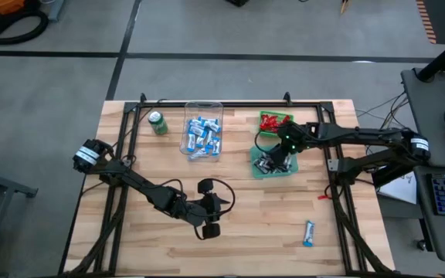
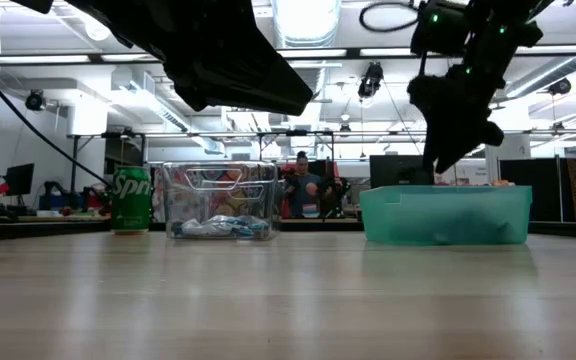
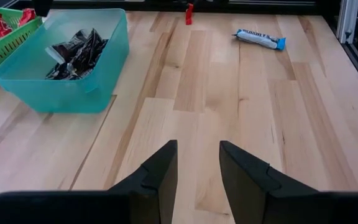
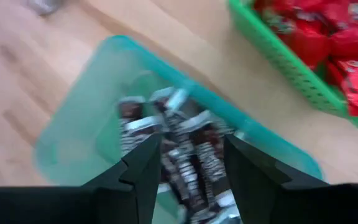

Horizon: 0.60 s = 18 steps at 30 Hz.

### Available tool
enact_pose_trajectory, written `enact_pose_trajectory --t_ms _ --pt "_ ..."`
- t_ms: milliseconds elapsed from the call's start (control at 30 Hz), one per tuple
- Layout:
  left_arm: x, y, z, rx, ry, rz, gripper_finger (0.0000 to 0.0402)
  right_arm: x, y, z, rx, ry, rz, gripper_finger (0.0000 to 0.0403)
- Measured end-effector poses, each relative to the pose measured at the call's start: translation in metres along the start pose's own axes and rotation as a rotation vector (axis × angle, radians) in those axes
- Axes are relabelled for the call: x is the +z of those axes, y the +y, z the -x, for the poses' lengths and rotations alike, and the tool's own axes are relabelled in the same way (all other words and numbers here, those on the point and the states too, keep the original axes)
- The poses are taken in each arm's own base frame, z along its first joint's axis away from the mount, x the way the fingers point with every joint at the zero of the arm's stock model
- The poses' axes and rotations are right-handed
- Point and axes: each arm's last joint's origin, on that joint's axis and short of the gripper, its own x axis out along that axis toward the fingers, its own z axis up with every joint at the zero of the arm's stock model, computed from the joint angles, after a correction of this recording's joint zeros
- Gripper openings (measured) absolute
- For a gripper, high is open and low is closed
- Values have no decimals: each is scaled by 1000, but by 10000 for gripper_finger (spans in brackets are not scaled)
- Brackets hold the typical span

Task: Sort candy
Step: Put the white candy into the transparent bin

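Right arm over the teal bin, one blue bar left out on the worktop.

From above, the right gripper (image 1: 279, 158) hangs over the teal bin (image 1: 256, 154); a stray blue-and-white candy bar (image 1: 308, 232) lies well apart. Left wrist view: the left gripper (image 3: 197, 167) shows its fingers slightly apart, empty. Right wrist view: fingers (image 4: 143, 168) apart above black-and-silver bars (image 4: 185, 149). The bars look light and crinkly-slick; pinch one across its middle.

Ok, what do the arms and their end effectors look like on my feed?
Both arms are dark, slim and jointed. The left end effector has two black wedge-shaped fingers; the right end effector matches. A green light glows on the right arm's wrist, and black cables loop along both.
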Motion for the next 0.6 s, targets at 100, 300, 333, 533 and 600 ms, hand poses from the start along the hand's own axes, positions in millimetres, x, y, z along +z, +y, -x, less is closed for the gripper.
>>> enact_pose_trajectory --t_ms 100,300,333,533,600 --pt "0 0 0 0 0 0 102 -2 9 7 63 7 25 159" --pt "0 0 0 0 0 4 102 -19 42 20 248 97 96 152" --pt "0 0 0 0 0 4 102 -24 49 23 282 119 111 151" --pt "-1 0 0 0 6 -2 102 -67 87 40 396 261 144 150" --pt "-1 0 0 0 8 -5 102 -84 97 43 394 313 125 148"
